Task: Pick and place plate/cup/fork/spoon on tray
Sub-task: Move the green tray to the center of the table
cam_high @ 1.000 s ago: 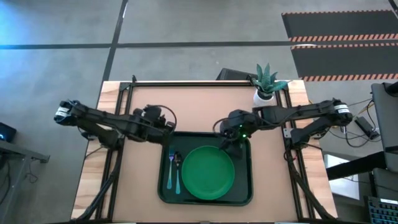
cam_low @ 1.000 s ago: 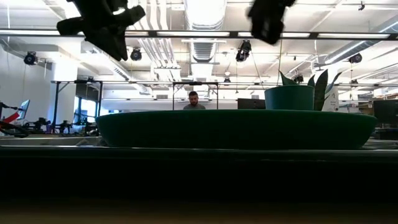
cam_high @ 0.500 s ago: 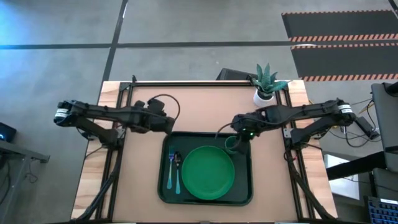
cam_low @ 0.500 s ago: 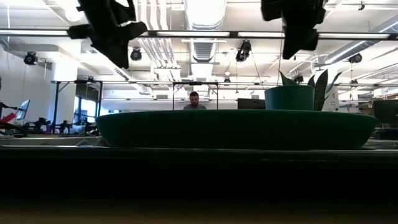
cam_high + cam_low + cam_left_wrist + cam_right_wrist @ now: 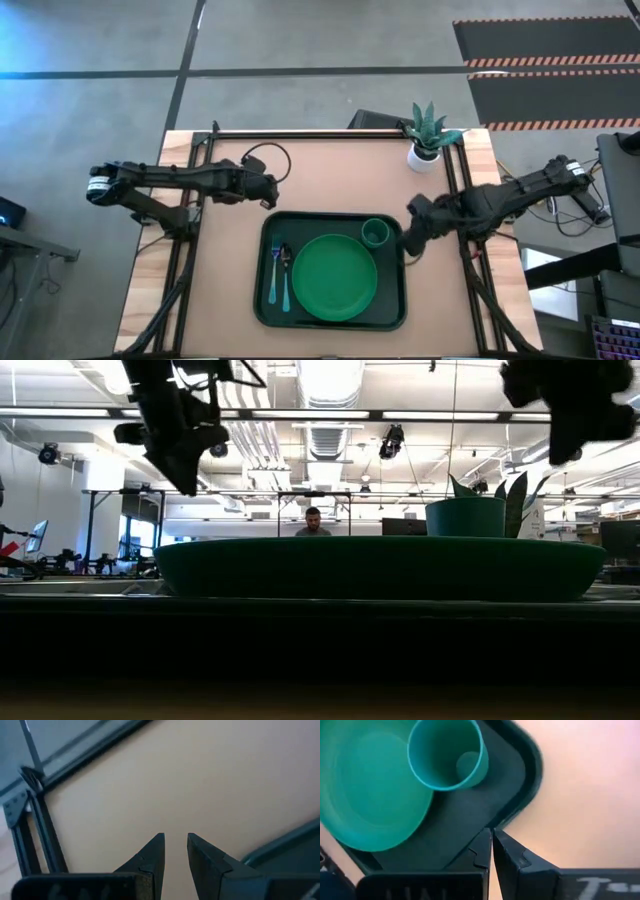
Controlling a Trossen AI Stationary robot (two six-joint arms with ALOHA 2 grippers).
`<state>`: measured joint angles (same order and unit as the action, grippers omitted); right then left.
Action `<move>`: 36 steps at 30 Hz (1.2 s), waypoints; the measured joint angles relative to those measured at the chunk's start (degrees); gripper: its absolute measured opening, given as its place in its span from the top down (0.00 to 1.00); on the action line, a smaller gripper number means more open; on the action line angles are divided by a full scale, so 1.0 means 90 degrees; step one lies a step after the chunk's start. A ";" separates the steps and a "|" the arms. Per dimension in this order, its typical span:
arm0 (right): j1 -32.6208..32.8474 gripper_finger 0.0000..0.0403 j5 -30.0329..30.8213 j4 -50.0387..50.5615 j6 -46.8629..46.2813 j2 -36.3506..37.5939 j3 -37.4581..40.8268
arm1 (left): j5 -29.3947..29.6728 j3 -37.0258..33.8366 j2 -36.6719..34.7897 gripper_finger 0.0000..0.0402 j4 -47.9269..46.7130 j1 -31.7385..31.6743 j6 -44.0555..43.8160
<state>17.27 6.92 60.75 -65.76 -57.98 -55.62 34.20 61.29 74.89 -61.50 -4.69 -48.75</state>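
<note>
From my seat the tan surface (image 5: 330, 175) carries the tray (image 5: 392, 312), with the plate (image 5: 334, 277) lying in the middle of it. The cup (image 5: 376, 233) stands upright in the tray's far right corner, just beside the plate. Spoon (image 5: 284, 276) and fork (image 5: 273, 277) lie side by side left of the plate. Right gripper (image 5: 407, 243) hangs just off the tray's right rim, jaws closed on nothing. Left gripper (image 5: 270, 197) hovers behind the tray's far left corner, jaws slightly apart, empty.

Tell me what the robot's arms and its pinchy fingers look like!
Both arms are dark, almost black, built from slim jointed sections with looping black cables. The left gripper has two dark, wedge-shaped fingers tapering to points, and the right gripper has the same. A light, silvery band shows near the outer end of each arm.
</note>
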 joint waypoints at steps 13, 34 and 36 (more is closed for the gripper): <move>0.0290 0.98 0.0576 -0.2797 -0.0137 -0.0017 0.1917 | -0.1240 -0.1862 0.0019 0.84 0.2353 -0.0068 -0.0126; -0.0572 0.98 0.0677 -0.4989 0.0460 0.0744 0.3613 | -0.1102 -0.2693 0.0022 1.00 0.4021 -0.0150 0.0294; -0.0659 0.98 0.0663 -0.5212 0.0466 0.0761 0.3778 | -0.1141 -0.2693 0.0022 1.00 0.4046 -0.0150 0.0294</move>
<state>11.34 12.89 13.84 -61.57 -51.14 -21.62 23.93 37.06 75.09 -25.09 -6.04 -46.10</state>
